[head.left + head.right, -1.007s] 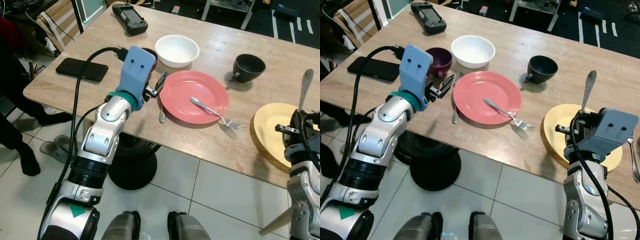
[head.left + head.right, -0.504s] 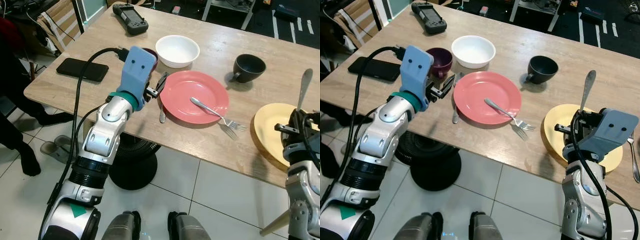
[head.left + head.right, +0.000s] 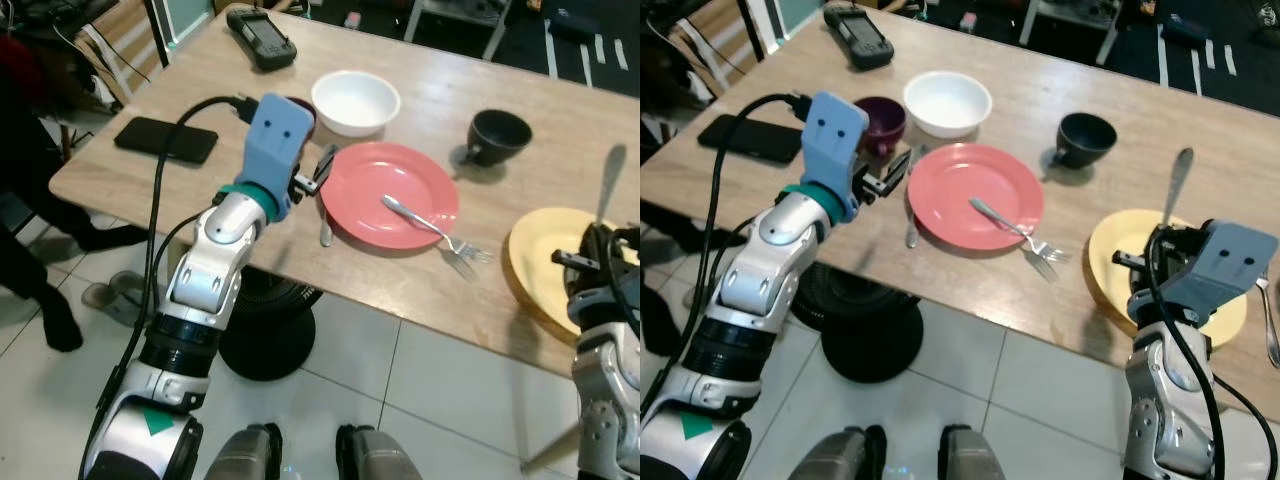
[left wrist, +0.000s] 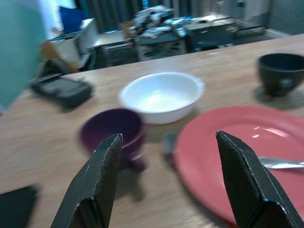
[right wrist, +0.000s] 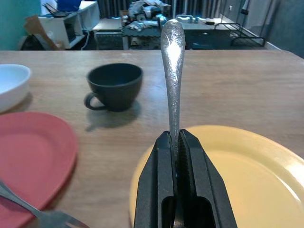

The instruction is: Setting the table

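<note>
A red plate (image 3: 390, 195) lies near the table's front edge with a fork (image 3: 430, 228) across its right rim. My left gripper (image 3: 322, 168) hovers open at the plate's left edge, over a silver utensil (image 3: 324, 232) lying on the table. A purple mug (image 4: 111, 133) and a white bowl (image 4: 161, 95) stand just beyond it. To the right, my right gripper (image 5: 175, 137) is shut on another silver utensil (image 5: 172, 61), held upright over the near edge of a yellow plate (image 3: 545, 262).
A black cup (image 3: 498, 135) stands behind the plates. A black phone (image 3: 165, 140) and a dark handheld controller (image 3: 260, 37) lie at the table's left side. One more utensil (image 3: 1268, 330) lies right of the yellow plate. A pedestal base (image 3: 265, 330) stands under the table.
</note>
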{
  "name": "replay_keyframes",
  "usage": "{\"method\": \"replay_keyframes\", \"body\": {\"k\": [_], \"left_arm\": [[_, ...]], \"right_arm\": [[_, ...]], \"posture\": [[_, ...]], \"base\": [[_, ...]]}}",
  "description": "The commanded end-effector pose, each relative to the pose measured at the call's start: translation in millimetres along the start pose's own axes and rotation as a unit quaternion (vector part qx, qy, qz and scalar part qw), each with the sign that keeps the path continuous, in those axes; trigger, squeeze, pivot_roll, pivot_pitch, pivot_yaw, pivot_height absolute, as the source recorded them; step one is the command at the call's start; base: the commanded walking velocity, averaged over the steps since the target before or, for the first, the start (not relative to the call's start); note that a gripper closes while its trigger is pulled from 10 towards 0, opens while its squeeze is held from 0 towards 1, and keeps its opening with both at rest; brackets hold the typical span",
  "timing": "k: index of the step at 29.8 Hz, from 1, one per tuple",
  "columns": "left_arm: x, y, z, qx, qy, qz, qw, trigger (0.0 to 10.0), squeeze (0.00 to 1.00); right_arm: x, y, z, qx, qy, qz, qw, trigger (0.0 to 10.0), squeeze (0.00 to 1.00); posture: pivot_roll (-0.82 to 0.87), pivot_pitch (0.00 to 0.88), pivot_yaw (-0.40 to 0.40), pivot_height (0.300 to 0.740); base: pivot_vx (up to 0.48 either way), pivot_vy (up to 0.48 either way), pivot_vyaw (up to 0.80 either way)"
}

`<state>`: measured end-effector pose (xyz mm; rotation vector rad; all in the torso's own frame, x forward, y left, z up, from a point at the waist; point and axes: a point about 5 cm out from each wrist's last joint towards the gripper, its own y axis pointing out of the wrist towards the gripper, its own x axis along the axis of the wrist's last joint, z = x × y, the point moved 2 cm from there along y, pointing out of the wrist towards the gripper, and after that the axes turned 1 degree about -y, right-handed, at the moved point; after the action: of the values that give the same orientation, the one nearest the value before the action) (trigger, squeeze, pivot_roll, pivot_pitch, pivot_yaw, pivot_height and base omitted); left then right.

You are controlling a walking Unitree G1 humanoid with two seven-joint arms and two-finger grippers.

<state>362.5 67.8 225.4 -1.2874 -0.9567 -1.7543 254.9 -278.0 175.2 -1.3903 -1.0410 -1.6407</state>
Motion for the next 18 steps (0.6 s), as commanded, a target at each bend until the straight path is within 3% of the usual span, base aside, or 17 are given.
{"method": "replay_keyframes", "body": {"k": [1,18], "left_arm": [[-2.2,-0.1,-0.7,-0.002,0.002,0.003,1.000,10.0,0.00],[-1.3,0.6,-2.7,-0.006,0.001,0.001,1.000,10.0,0.00]], "right_arm": [[-4.6,0.3,-1.7,-0.005,0.000,0.012,1.000,10.0,0.00],[-6.7,0.9,-2.1,-0.003,0.002,0.016,1.000,10.0,0.00]], "posture": [[-0.03,0.045,0.023,0.740],[-0.03,0.038,0.025,0.740]], "base": [[0.000,0.000,0.80],[0.000,0.000,0.80]]}}
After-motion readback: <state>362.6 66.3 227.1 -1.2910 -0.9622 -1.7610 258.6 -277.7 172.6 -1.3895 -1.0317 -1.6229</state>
